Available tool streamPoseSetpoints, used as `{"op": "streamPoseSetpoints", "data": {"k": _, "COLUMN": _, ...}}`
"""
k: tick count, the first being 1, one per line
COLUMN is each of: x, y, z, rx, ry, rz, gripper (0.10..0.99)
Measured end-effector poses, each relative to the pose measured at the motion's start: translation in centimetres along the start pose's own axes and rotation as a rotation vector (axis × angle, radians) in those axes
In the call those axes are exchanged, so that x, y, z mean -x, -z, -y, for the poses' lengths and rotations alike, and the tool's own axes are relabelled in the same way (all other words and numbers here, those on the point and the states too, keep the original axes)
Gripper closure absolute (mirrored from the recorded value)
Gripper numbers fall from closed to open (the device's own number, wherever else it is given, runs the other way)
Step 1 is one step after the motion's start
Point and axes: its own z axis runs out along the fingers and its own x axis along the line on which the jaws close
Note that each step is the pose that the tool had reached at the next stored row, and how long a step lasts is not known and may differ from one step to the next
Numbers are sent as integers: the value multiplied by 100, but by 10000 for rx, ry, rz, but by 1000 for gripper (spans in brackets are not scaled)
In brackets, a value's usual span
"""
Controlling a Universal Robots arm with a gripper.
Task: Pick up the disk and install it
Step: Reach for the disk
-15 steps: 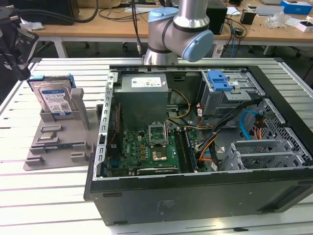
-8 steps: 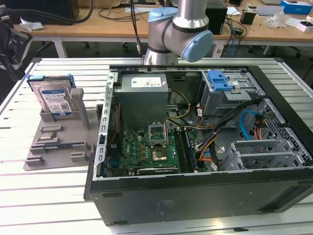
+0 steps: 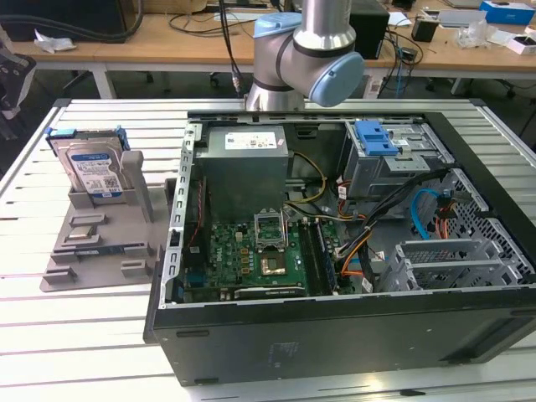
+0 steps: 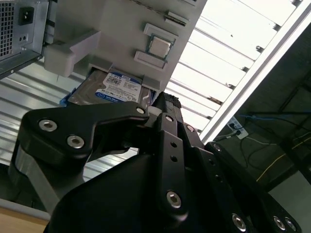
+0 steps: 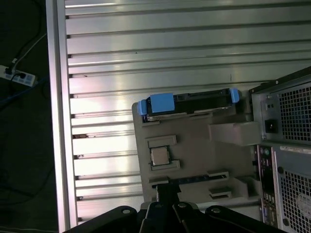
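Exterior view's left first: the counter (image 3: 100,335), a bed of pale aluminium slats, carries a grey holder (image 3: 109,234). The disk (image 3: 94,167) stands upright in the holder's far end, label facing near, with blue rails on its sides. Just to the right of the holder lies an open computer case (image 3: 335,352). Inside it, from left to right, are a grey power supply (image 3: 247,163) with a green motherboard (image 3: 243,255) nearer, a blue latch (image 3: 374,136) at the far side, and a metal drive cage (image 3: 452,264). The robot arm (image 3: 306,50) rises behind the case. Beyond it a wooden counter (image 3: 126,38) holds cables and boxes.

In the first wrist view the disk (image 5: 189,102) shows edge-on in the holder, and a square chip (image 5: 158,156) sits in a pocket between the disk and the claw (image 5: 167,190). The claw is drawn narrow, holds nothing, and is apart from the disk. A power strip (image 5: 17,76) lies on the dark floor (image 5: 24,145) past the counter's edge.
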Motion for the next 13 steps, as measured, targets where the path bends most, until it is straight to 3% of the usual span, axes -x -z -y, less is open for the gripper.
{"op": "streamPoseSetpoints", "data": {"k": 13, "x": -246, "y": 5, "z": 18, "rx": 0, "ry": 0, "rz": 0, "gripper": 980}}
